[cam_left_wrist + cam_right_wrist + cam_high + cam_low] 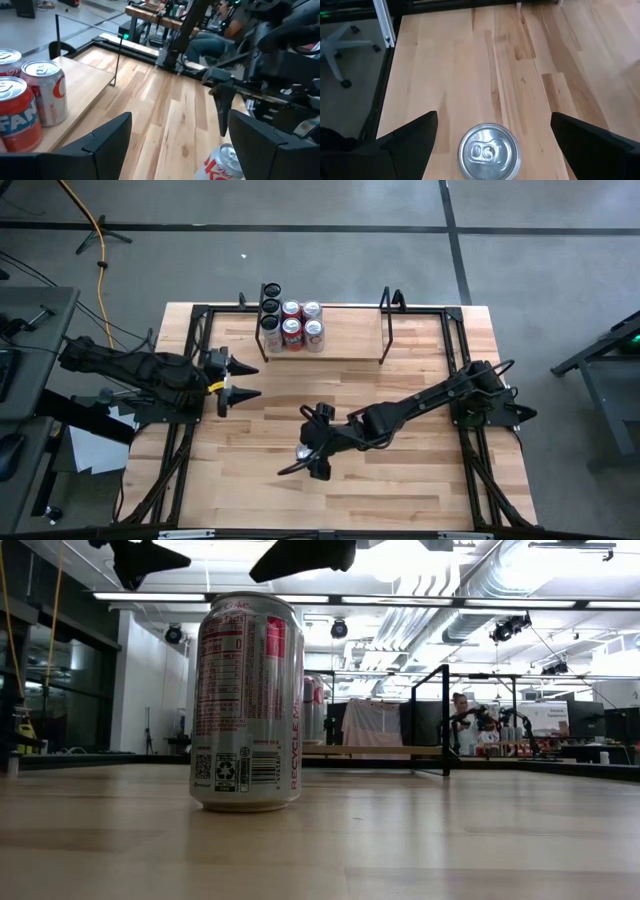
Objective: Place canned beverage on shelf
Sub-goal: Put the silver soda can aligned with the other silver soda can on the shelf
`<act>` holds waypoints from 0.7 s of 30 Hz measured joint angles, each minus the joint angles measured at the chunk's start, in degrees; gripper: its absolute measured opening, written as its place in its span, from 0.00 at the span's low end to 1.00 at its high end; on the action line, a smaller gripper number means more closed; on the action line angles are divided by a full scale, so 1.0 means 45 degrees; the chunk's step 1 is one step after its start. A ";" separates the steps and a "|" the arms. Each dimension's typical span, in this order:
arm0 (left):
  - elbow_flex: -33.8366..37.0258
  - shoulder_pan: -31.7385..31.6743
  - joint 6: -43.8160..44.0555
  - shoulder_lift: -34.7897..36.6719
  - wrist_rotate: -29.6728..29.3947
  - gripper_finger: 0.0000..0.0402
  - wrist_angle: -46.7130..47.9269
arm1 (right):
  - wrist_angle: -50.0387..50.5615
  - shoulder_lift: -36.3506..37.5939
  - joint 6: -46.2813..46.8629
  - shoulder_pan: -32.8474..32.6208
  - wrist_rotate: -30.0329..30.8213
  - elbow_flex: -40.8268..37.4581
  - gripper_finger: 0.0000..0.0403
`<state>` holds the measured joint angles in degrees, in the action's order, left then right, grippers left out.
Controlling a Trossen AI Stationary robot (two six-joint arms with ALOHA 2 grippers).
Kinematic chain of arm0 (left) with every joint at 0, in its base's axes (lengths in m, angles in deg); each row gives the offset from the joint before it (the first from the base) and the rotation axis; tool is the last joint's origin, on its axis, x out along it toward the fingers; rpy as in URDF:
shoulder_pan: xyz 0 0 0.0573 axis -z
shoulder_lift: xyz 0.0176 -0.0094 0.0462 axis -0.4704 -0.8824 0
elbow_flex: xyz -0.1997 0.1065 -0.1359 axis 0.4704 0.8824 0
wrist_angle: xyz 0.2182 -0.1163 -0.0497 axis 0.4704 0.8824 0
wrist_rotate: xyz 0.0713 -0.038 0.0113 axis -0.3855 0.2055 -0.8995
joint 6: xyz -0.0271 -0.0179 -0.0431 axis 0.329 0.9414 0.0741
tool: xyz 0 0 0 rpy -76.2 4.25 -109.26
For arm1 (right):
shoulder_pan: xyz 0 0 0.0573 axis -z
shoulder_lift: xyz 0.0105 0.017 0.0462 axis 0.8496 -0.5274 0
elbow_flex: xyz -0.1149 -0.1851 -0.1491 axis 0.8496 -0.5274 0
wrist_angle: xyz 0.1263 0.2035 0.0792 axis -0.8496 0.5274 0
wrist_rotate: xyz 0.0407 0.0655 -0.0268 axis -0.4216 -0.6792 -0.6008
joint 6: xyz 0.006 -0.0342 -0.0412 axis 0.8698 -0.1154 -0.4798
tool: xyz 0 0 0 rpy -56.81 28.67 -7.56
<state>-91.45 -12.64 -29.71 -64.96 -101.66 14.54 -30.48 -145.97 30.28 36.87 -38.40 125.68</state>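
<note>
A silver-and-red aluminium beverage can stands upright on the pale wooden plank tabletop, closest to the low camera and bare of any grip. Directly above the can hangs the right gripper, its two dark fingers spread wide to either side of the can's silver lid with clear gaps, released and holding nothing. The low shelf of pale plank with thin black rod uprights sits at the table's far edge, well apart from the can. On the shelf's left end stands a cluster of red-and-silver cans beside a row of dark-topped cans. The left gripper waits between the can and the table's left edge, near the shelf's left end, fingers parted and empty.
</note>
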 joint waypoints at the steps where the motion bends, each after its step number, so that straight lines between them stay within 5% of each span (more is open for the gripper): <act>1: 0.0000 -0.0001 0.0000 -0.0082 -0.0048 0.71 -0.0009 | -0.0011 0.0000 -0.0109 0.0011 -0.0013 -0.0048 0.93; 21: 0.0005 -0.0001 0.0763 -0.1529 -0.0535 0.71 -0.0014 | -0.0043 -0.1326 -0.0183 -0.0004 -0.0324 -0.0250 0.93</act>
<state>-91.42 -12.64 -26.28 -71.84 -104.07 14.47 -30.67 -151.94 29.46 36.85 -39.86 124.56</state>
